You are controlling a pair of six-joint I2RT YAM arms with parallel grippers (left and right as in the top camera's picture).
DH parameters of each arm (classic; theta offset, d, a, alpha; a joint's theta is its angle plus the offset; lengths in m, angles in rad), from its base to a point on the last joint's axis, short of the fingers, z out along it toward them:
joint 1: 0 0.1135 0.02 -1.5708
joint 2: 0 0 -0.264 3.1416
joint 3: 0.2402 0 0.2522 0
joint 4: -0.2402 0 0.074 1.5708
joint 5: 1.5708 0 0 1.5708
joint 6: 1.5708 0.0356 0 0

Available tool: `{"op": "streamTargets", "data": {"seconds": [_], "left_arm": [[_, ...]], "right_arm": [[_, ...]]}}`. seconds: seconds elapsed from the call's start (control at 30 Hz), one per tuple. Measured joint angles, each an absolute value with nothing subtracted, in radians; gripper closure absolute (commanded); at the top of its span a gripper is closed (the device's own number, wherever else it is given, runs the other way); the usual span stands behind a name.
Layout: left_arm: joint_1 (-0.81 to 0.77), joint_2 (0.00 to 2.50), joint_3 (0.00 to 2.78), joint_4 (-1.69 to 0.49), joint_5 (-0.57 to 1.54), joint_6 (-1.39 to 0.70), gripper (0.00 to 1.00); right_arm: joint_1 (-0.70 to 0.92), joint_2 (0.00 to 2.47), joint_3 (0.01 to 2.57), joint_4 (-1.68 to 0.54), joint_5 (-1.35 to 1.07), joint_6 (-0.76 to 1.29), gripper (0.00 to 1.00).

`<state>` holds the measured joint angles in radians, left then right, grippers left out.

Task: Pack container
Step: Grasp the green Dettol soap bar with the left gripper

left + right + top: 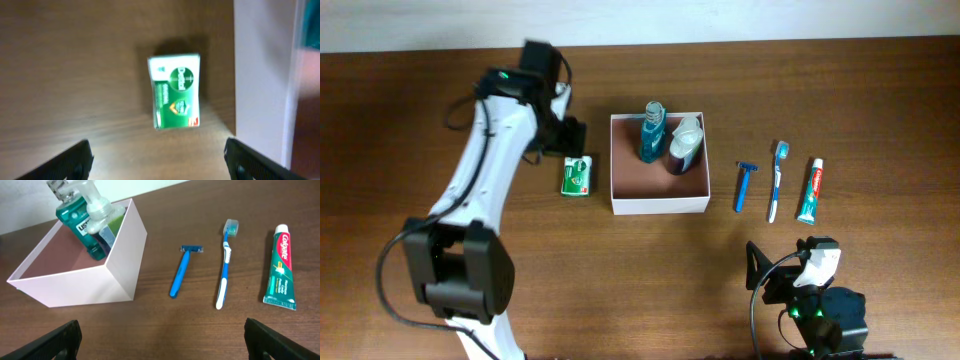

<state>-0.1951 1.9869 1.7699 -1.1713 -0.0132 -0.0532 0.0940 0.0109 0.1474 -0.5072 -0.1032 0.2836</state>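
The container [658, 203], a square white-walled box with a pinkish-brown inside, sits mid-table. It holds a teal mouthwash bottle [652, 133] and a dark bottle with a white cap [683, 146]. A green soap box [577, 175] lies flat just left of it, also in the left wrist view [175, 91] beside the container's white wall [260, 80]. My left gripper [157, 162] is open and empty, above the table just behind the soap box. My right gripper [162, 340] is open and empty near the front edge, facing the razor.
Right of the container lie a blue razor [745, 186], a blue-and-white toothbrush [777, 180] and a green toothpaste tube [810, 190], side by side; they also show in the right wrist view: razor [182, 272], toothbrush [225, 265], tube [281, 265].
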Motion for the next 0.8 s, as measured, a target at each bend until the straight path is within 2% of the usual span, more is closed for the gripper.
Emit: {"op": "streamTargets", "data": {"seconds": [0.2,0.5,0.57,0.63,0.7,0.8], "left_arm": [[-0.201,2.014,1.614,-1.011,0.013,-0.053,0.15],[-0.216,2.147,1.590,-0.959,0.049,-0.053,0.19],[-0.222,2.157,1.589,-0.957,0.050,-0.053,0.24],[-0.226,2.159,1.589,-0.955,0.050,-0.050,0.34],[-0.229,2.160,1.589,-0.955,0.053,-0.050,0.51],[-0.229,2.162,1.592,-0.960,0.057,-0.049,0.57]], "right_arm": [[0.094,0.011,0.147,-0.507,-0.103,0.284,0.01],[0.094,0.011,0.147,-0.507,-0.103,0.284,0.01],[0.094,0.011,0.147,-0.507,-0.103,0.284,0.01],[0.094,0.011,0.147,-0.507,-0.103,0.283,0.01],[0.094,0.011,0.147,-0.507,-0.103,0.284,0.01],[0.094,0.011,0.147,-0.507,-0.103,0.284,0.01]]}}
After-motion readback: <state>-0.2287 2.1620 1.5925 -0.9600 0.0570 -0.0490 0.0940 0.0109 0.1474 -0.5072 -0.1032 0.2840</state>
